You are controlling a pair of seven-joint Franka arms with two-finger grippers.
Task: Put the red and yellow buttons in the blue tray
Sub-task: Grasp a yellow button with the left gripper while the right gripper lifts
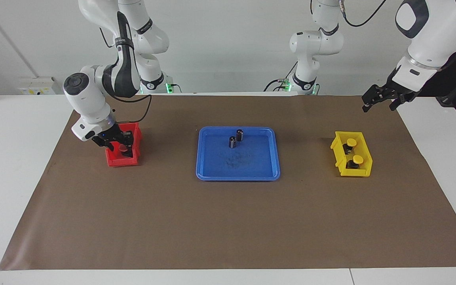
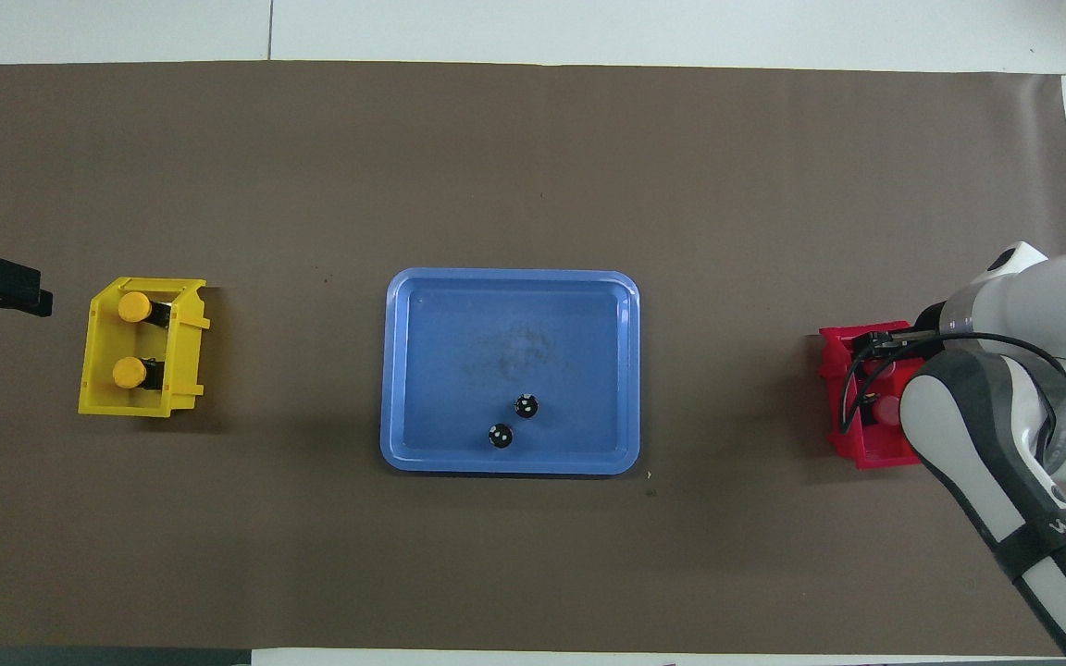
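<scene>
The blue tray (image 1: 200, 174) (image 2: 394, 370) lies mid-mat. Two yellow buttons (image 1: 352, 142) (image 1: 357, 159) (image 2: 133, 306) sit in the yellow bin (image 1: 364, 171) (image 2: 93, 398) toward the left arm's end. My right gripper (image 1: 121, 147) reaches down into the red bin (image 1: 117, 161) (image 2: 857, 453), part open around a red button (image 1: 122, 147) (image 2: 885, 407), its fingers on either side of the cap. The arm hides the rest of that bin's inside. My left gripper (image 1: 379, 105) (image 2: 6, 291) hangs open and empty in the air beside the yellow bin, over the mat's edge.
Two dark cylinders (image 1: 239, 135) (image 1: 232, 142) (image 2: 526, 404) stand in the tray near its rim nearest the robots. A brown mat (image 1: 228, 221) covers the table, bare between the bins and the tray.
</scene>
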